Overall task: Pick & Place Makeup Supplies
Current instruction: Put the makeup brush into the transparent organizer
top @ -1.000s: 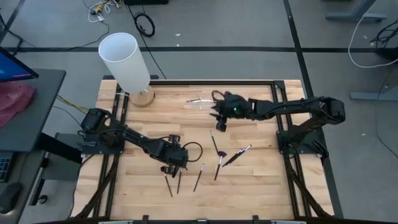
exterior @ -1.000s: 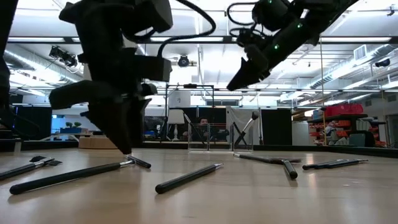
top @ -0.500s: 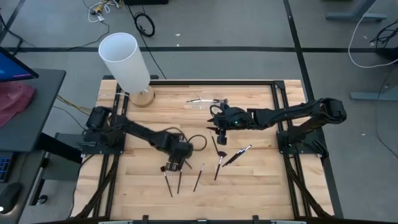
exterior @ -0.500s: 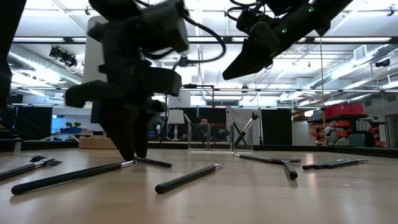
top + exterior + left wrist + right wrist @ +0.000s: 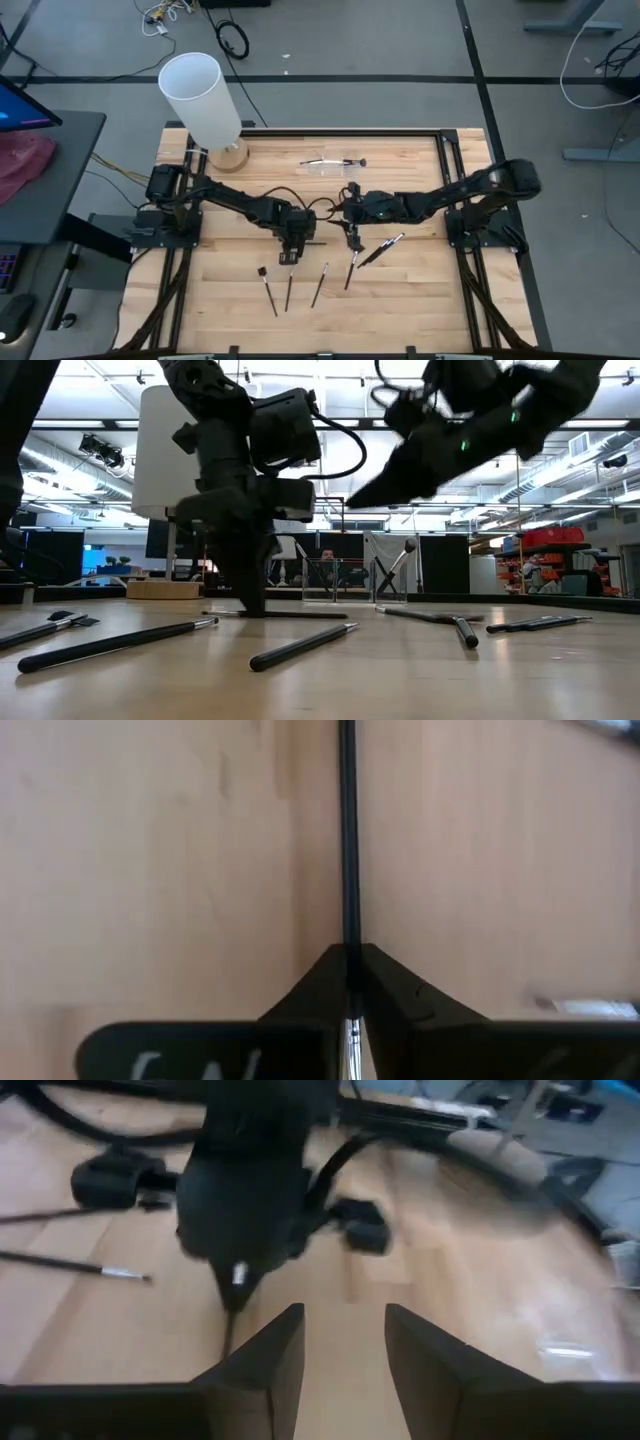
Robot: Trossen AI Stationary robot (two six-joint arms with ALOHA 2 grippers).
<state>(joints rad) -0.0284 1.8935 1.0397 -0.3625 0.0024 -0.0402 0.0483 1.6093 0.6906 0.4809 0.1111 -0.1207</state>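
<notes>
Both arms have come toward the middle of the wooden surface (image 5: 400, 290) since a second ago, and the left gripper (image 5: 288, 255) has snapped shut on a thin makeup brush (image 5: 348, 850).

Nearest the front edge, three loose brushes lie in a little row: a short one with a dark head (image 5: 268, 288), a second one (image 5: 289, 291) just beside it, and a third one (image 5: 319, 285) a bit to the right. Nothing touches them.

A little farther back, the left gripper points down, its tips low at the surface. The left wrist view shows its fingers (image 5: 320, 982) pressed together with the dark handle pinched between them and the silver part poking out behind. The low view shows the brush lying flat, sticking out sideways from the gripper (image 5: 255, 605).

To do this step well, the left arm should likely lift straight up and slowly, so the thin handle does not spin or slip out. The pinch looks to sit near one end, so the long end may droop.

Beside it, the right gripper (image 5: 352, 237) hangs with its fingers (image 5: 270, 1360) spread apart and nothing in them. More brushes (image 5: 372, 252) lie just past it. The two grippers are close together, so they could bump.

Farthest back stand a tall white cylinder (image 5: 200, 98) at the corner and one more brush (image 5: 335, 162) near the far edge.
</notes>
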